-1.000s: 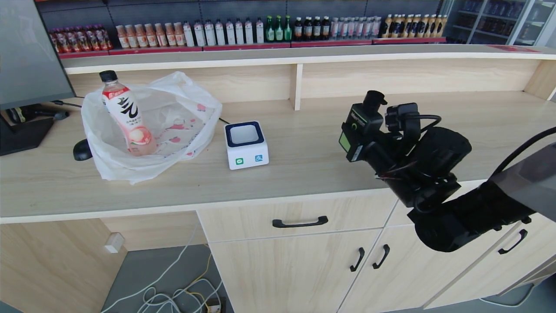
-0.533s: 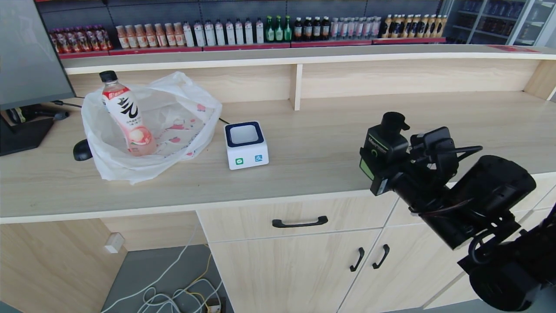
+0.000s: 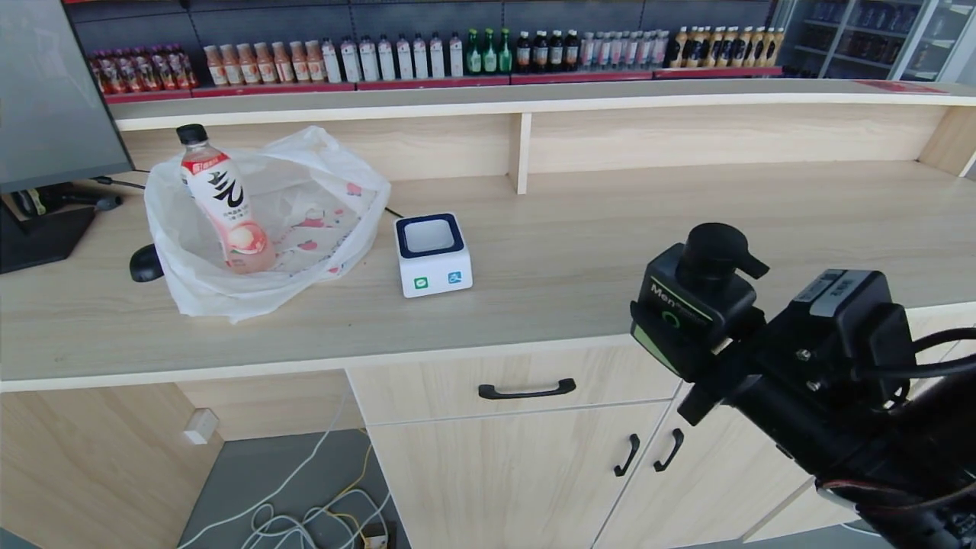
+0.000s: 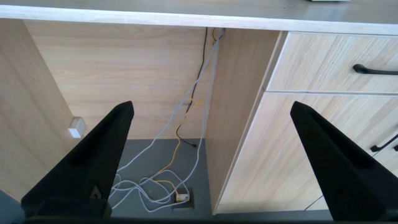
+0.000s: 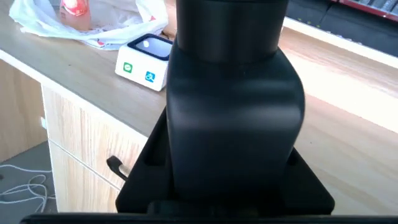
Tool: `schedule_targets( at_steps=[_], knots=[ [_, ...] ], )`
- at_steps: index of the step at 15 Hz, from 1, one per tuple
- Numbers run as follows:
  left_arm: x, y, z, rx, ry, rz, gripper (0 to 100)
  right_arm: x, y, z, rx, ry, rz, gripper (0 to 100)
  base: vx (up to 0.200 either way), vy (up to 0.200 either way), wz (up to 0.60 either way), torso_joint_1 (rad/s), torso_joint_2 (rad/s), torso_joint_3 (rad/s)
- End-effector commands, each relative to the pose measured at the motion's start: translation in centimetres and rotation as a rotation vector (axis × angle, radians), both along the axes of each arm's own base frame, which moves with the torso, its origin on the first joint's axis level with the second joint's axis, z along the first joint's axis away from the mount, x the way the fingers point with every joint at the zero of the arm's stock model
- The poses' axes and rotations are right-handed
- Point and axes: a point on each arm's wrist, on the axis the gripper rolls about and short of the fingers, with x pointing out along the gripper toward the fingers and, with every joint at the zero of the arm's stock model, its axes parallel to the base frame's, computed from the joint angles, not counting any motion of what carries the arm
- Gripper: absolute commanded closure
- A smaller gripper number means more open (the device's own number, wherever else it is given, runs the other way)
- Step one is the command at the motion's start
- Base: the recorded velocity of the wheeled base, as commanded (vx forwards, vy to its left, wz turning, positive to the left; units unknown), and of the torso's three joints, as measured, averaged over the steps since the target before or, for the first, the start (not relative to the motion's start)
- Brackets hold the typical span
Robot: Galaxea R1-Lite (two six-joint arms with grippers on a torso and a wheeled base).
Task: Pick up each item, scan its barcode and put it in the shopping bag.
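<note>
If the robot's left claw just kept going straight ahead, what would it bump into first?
Likely the wooden wall of the recess under the counter, close to the hanging cables. How far the left gripper is from it is unclear.

A light wooden bench [image 3: 572, 252] is backed by bottle-lined shelves [image 3: 427, 79]; cables [image 3: 305, 518] are strewn across the grey floor [image 3: 244, 465].

The right arm [image 3: 854, 396] comes in from the lower right with its wrist angled up and to the left. The right gripper [image 3: 728, 343] is clamped around the body of a black pump bottle [image 3: 698, 301], which it holds tilted with the pump head uppermost. The left gripper [image 4: 210, 106] hangs low, pointing forward and slightly down, its two dark fingers [image 4: 93, 168] spread wide apart.
</note>
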Motion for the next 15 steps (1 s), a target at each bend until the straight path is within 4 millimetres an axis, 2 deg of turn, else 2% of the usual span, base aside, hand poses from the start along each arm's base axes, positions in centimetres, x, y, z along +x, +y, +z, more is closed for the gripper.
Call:
schedule_targets(
  at_steps=[1,5,8,9,11,12,14,15],
  knots=[
    [0.0,0.0,0.0,0.000,0.000,0.000,0,-1.6,-0.2,0.5,-0.027,-0.046,0.029,100,0.000,0.000,0.00,0.000,0.00,0.000],
    [0.0,0.0,0.0,0.000,0.000,0.000,0,-3.0,-0.1,0.8,-0.105,-0.124,0.063,100,0.000,0.000,0.00,0.000,0.00,0.000],
    [0.0,0.0,0.0,0.000,0.000,0.000,0,-5.1,1.3,1.8,-0.163,-0.261,0.213,100,0.000,0.000,0.00,0.000,0.00,0.000],
    [0.0,0.0,0.0,0.000,0.000,0.000,0,-6.2,2.2,1.7,-0.165,-0.276,0.282,100,0.000,0.000,0.00,0.000,0.00,0.000],
    [0.0,0.0,0.0,0.000,0.000,0.000,0,-6.9,2.0,0.4,-0.225,-0.267,0.363,100,0.000,0.000,0.00,0.000,0.00,0.000],
    [0.0,0.0,0.0,0.000,0.000,0.000,0,-6.5,1.8,0.0,-0.250,-0.274,0.386,100,0.000,0.000,0.00,0.000,0.00,0.000],
    [0.0,0.0,0.0,0.000,0.000,0.000,0,-4.7,2.4,1.7,-0.256,-0.400,0.410,100,0.000,0.000,0.00,0.000,0.00,0.000],
    [0.0,0.0,0.0,0.000,0.000,0.000,0,-4.7,2.5,1.7,-0.256,-0.405,0.411,100,0.000,0.000,0.00,0.000,0.00,0.000]
  ],
)
